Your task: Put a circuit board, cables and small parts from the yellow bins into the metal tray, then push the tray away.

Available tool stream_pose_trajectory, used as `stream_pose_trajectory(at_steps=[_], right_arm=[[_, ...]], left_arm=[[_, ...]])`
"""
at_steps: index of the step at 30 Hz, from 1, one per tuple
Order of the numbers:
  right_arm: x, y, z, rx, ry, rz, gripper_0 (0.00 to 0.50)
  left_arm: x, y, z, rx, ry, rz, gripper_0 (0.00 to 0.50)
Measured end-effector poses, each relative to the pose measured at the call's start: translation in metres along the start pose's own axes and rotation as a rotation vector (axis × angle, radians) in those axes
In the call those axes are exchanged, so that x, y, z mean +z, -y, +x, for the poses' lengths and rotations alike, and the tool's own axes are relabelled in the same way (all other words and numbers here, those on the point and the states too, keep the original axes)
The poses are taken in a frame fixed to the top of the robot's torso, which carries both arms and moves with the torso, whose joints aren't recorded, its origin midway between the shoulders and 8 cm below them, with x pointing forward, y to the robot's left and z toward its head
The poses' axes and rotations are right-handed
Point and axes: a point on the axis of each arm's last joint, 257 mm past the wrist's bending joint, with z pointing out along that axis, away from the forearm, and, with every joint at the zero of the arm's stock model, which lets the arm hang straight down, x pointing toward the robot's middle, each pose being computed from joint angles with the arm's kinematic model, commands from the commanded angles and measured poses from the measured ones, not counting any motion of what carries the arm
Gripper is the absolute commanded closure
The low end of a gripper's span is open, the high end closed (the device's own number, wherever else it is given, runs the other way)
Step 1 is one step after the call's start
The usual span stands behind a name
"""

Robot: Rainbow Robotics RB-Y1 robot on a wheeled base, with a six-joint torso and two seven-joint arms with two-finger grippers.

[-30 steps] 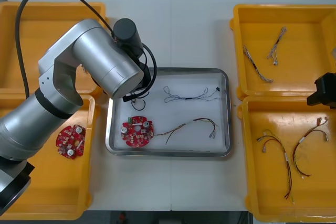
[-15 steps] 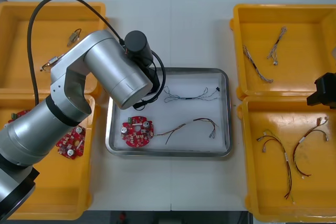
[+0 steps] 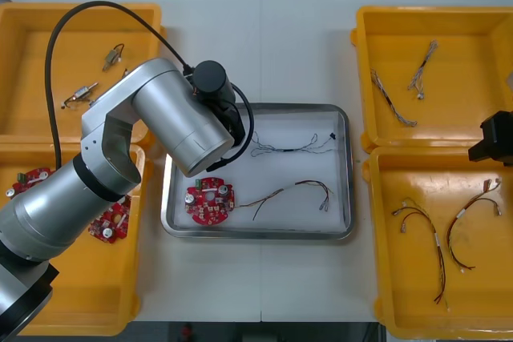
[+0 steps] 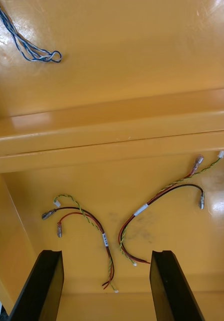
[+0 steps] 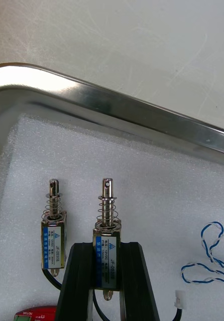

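small metal part (image 5: 108,213), jf-0530b label, pinched by left gripper (image 5: 107,251) in metal tray (image 5: 117,108), right gripper (image 4: 106,256) spread over yellow bin (image 4: 192,241)

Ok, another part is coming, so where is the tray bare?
Free: between the blue and white cable and the red and yellow cable; along the near rim right of the circuit board. Crowded: the tray's far left corner, left pincer holding a small metal part beside another. Right pincer: over a yellow bin.

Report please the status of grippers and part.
Left gripper shut on small metal part, over metal tray. Right gripper open above red and yellow cables. Second metal part close beside, not touching.
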Motion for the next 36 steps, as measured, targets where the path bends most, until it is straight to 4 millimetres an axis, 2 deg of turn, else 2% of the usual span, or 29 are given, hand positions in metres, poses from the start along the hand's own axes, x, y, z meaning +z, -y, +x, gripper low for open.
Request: stream_pose_trajectory(at_steps=[2, 4, 9, 23, 26, 28, 30, 36], right_arm=[[0.0, 0.0, 0.0, 0.0, 0.0, 0.0, 0.0], [0.0, 0.0, 0.0, 0.0, 0.0, 0.0, 0.0], [0.0, 0.0, 0.0, 0.0, 0.0, 0.0, 0.0], [0.0, 0.0, 0.0, 0.0, 0.0, 0.0, 0.0], [0.0, 0.0, 0.0, 0.0, 0.0, 0.0, 0.0], [0.0, 0.0, 0.0, 0.0, 0.0, 0.0, 0.0], [0.0, 0.0, 0.0, 0.0, 0.0, 0.0, 0.0], [0.0, 0.0, 0.0, 0.0, 0.0, 0.0, 0.0]], left_arm=[[0.0, 0.0, 0.0, 0.0, 0.001, -0.001, 0.341], [0.0, -0.001, -0.001, 0.001, 0.004, -0.002, 0.28], [0.002, -0.001, -0.001, 0.025, 0.033, -0.015, 0.216], [0.0, -0.003, 0.004, 0.039, 0.024, -0.026, 0.106], [-0.013, -0.01, 0.006, 0.024, -0.021, -0.043, 0.06], [-0.027, -0.012, 0.004, 0.007, -0.059, -0.039, 0.019], [-0.043, -0.015, -0.002, -0.009, -0.093, -0.029, 0.002], [-0.085, -0.031, -0.029, 0.008, -0.136, -0.01, 0.0]])
